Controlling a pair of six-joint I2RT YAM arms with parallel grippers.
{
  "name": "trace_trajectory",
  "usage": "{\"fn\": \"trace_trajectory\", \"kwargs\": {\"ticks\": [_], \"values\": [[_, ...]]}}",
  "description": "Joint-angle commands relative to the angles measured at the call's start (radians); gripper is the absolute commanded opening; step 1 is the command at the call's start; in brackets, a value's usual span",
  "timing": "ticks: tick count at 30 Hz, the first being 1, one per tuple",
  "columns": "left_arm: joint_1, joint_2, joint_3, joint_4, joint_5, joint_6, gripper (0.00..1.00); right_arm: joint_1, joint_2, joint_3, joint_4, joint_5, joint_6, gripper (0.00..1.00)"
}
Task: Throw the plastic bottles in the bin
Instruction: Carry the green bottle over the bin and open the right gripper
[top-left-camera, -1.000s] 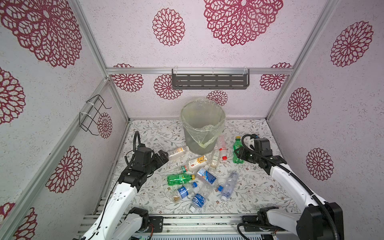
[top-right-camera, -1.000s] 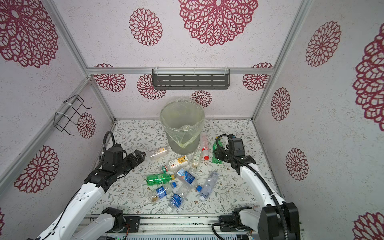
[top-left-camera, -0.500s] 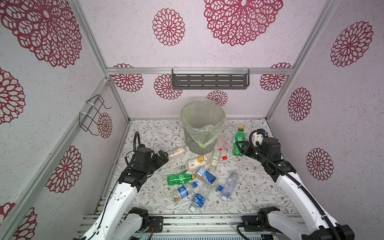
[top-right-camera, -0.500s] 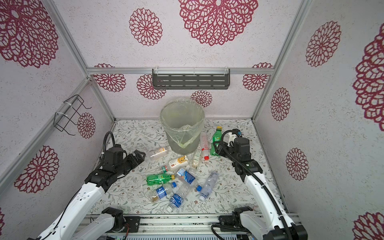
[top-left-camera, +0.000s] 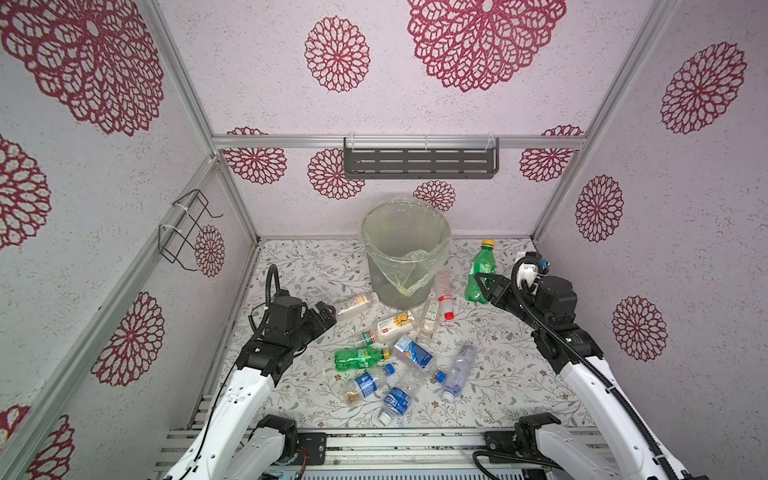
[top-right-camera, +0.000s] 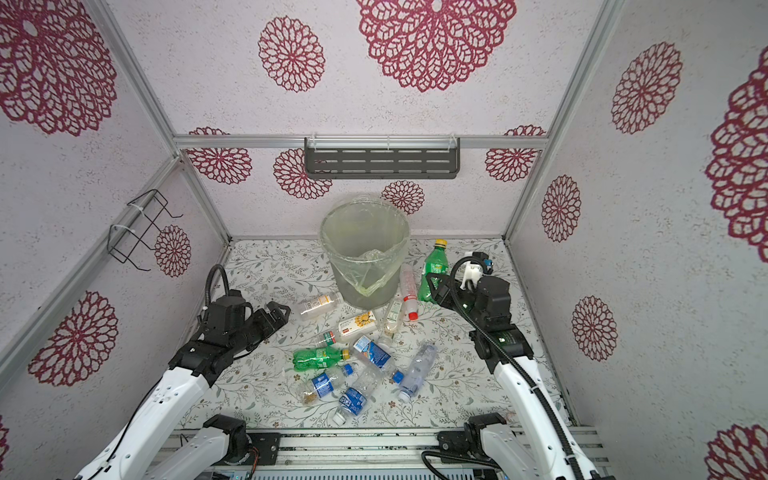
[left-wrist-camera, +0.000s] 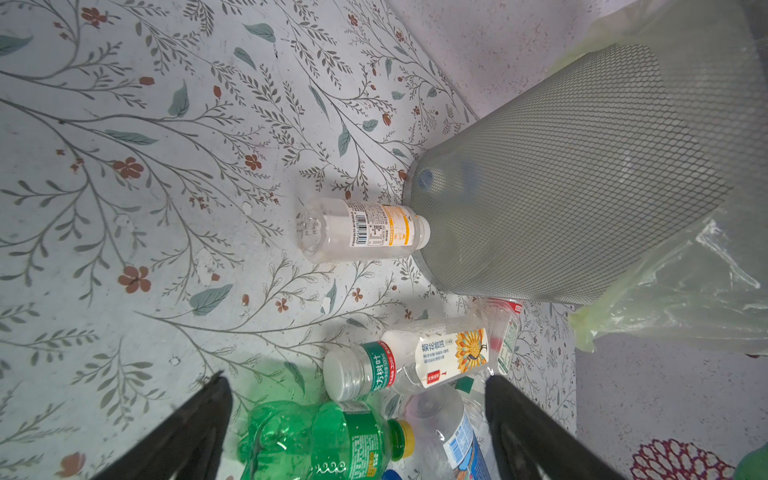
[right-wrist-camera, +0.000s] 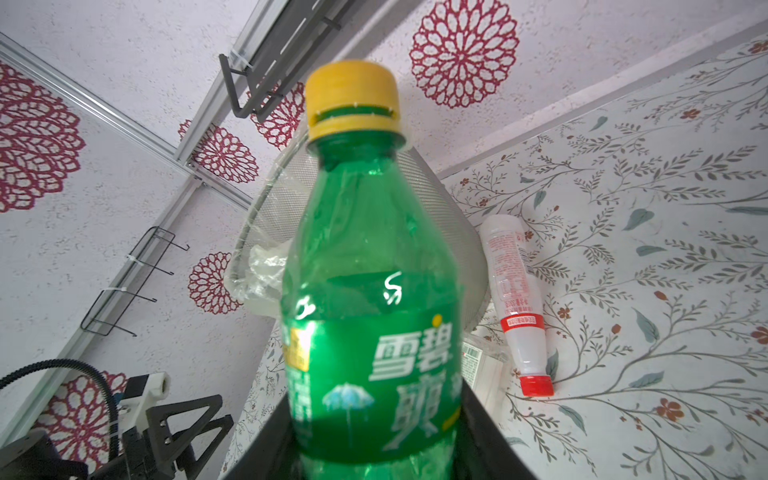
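A black wire rack (top-left-camera: 187, 232) hangs on the left wall. Below it the left arm (top-left-camera: 249, 386) reaches in over the front-left part of the flowered surface (top-left-camera: 299, 266). The left jaws stand wide apart and hold nothing; in the left wrist view their dark tips frame the nearest bottles.

Just beyond them a clear bottle with a white label (top-left-camera: 356, 304) lies on its side, one end touching the foot of the bin (top-left-camera: 386, 286). The bin stands upright at the middle of the back edge, with its yellowish liner (top-left-camera: 409, 272) folded over the rim and sagging inside. A dark slotted shelf (top-left-camera: 419, 164) is fixed to the back wall above it.

In front of the bin, around the middle of the surface, the loose plastic bottles lie in a heap, several of them touching:
- a sunflower-labelled bottle (top-left-camera: 395, 326)
- a lying green bottle (top-left-camera: 359, 358) with a yellow cap
- clear bottles with blue labels (top-left-camera: 413, 353), spreading toward the front edge

A small clear bottle (top-left-camera: 430, 316) and a white bottle with a red cap (top-left-camera: 444, 293) lie by the bin's right side.

Right of these, the right jaws are clamped on the lower half of the upright green bottle (top-left-camera: 481, 274). Its yellow cap points up, just beside the bin. Whether its base touches the surface I cannot tell. The right arm (top-left-camera: 552, 299) comes in from the front-right corner.
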Motion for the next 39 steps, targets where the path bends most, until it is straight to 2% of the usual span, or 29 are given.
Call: {"fn": "trace_trajectory", "kwargs": {"ticks": [1,7,19,24,29,33,37,38,39], "values": [[0.009,-0.019,-0.013,0.009,-0.004,-0.008,0.97,-0.003,-0.003,0.046,0.081,-0.033,0.032,0.47],[0.01,-0.023,-0.017,0.006,-0.005,-0.01,0.97,-0.003,-0.013,0.042,0.121,-0.043,0.02,0.48],[0.015,-0.033,-0.031,-0.005,-0.014,-0.008,0.97,-0.003,-0.209,-0.126,0.086,0.009,-0.076,0.51],[0.02,-0.022,-0.028,-0.001,-0.011,-0.006,0.97,-0.003,-0.214,-0.129,0.072,0.012,-0.072,0.51],[0.019,-0.016,-0.02,0.0,-0.009,-0.01,0.97,0.03,-0.085,0.006,0.064,-0.036,-0.063,0.48],[0.021,-0.011,-0.012,-0.001,-0.006,-0.01,0.97,0.137,0.063,0.169,0.116,-0.067,-0.126,0.5],[0.022,-0.002,0.002,0.0,0.005,-0.007,0.97,0.214,0.299,0.421,0.091,0.006,-0.161,0.51],[0.024,-0.002,0.006,-0.001,0.007,-0.006,0.97,0.225,0.376,0.527,0.023,0.036,-0.176,0.58],[0.024,-0.002,0.01,-0.004,0.008,-0.006,0.97,0.23,0.45,0.627,-0.053,0.048,-0.187,0.78]]}}
